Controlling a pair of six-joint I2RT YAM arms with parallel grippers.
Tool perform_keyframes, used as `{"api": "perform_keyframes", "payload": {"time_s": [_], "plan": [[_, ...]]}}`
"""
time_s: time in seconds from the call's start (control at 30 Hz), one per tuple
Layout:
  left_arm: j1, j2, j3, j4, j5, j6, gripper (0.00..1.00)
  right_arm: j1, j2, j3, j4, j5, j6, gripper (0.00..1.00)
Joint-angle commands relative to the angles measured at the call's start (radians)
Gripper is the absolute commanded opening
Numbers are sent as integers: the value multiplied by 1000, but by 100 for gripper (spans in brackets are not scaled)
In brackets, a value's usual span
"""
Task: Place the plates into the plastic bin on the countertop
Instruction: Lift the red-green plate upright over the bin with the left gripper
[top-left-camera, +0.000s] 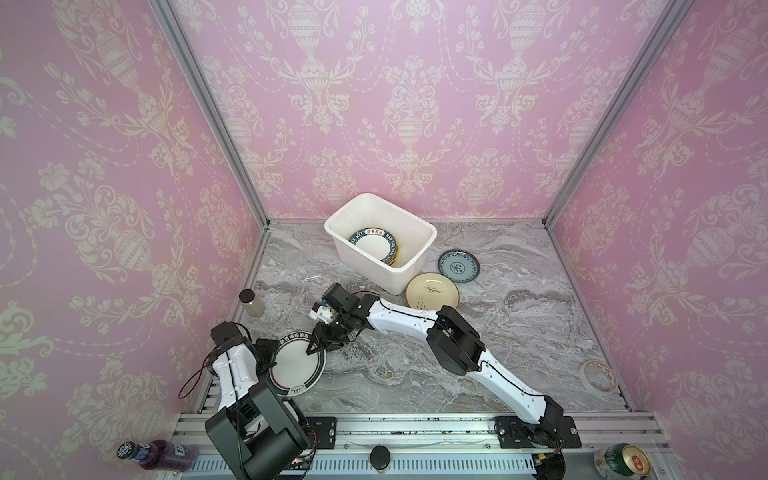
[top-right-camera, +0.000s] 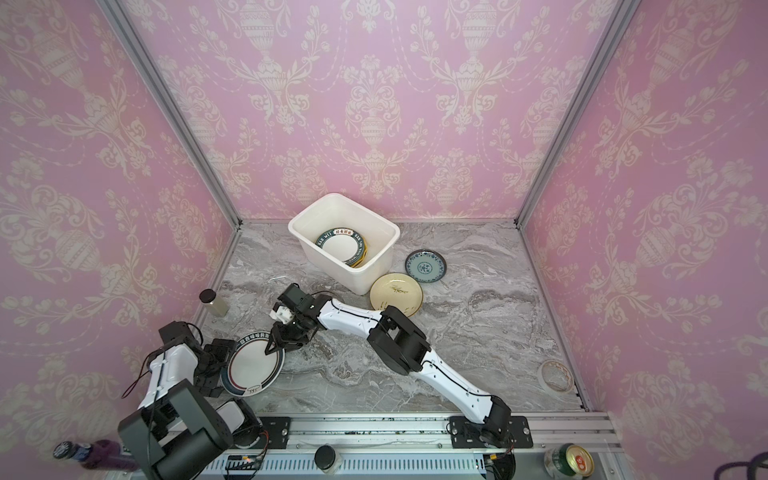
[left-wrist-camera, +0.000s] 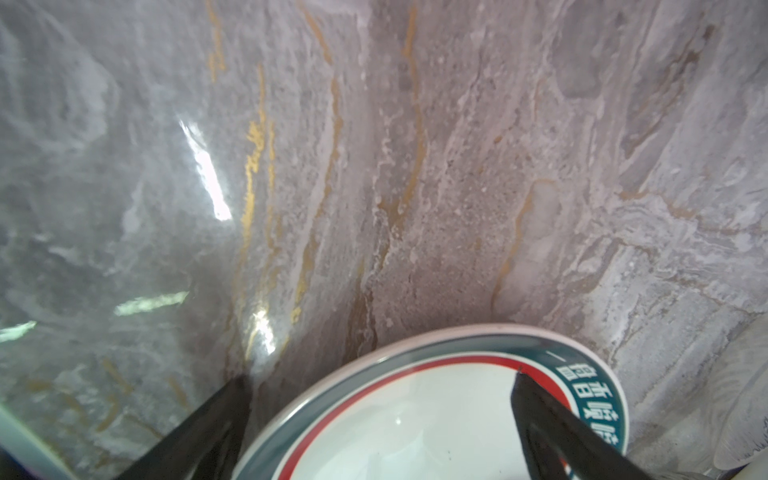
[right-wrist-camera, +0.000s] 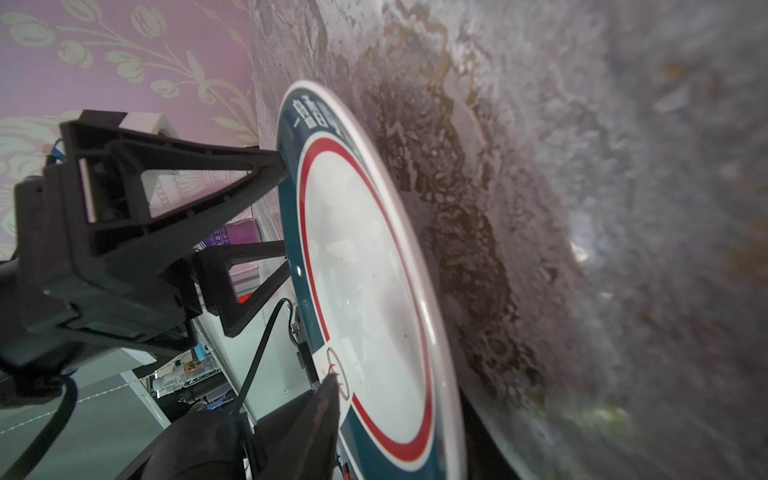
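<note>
Awaiting transfer, the dark-rimmed plate (top-left-camera: 297, 361) sits tilted at the front-left corner of the counter (top-left-camera: 519, 324). The left gripper (left-wrist-camera: 380, 377) stands wide open astride its rim. The right gripper (top-left-camera: 315, 347) has one finger on the rim; whether it grips cannot be determined. At the rear edge, the bin (top-left-camera: 401, 278) holds a stack (top-left-camera: 374, 247). The cream plate (top-left-camera: 432, 291) and blue plate (top-left-camera: 458, 266) lie just beside it.

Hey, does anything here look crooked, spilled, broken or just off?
Only mildly: the plastic bin sits skewed to the back wall, and the plates inside form an uneven, offset pile. Nothing looks spilled or broken.
</note>
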Motion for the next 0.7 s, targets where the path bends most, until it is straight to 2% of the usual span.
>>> {"api": "perform_keyframes", "payload": {"time_s": [0.0, 0.43, 0.57, 0.67], "plan": [[1, 17, -45, 48, 145, -30, 99, 8, -41, -11, 37, -24, -12, 33], [1, -36, -34, 56, 209, -56, 99, 1, -104, -25, -26, 41, -52, 7], [1, -90, -22, 53, 252, -47, 99, -17, -155, -44, -42, 74, -40, 6], [1, -169, -13, 68, 284, -68, 99, -36, -199, -42, -118, 122, -58, 6]]}}
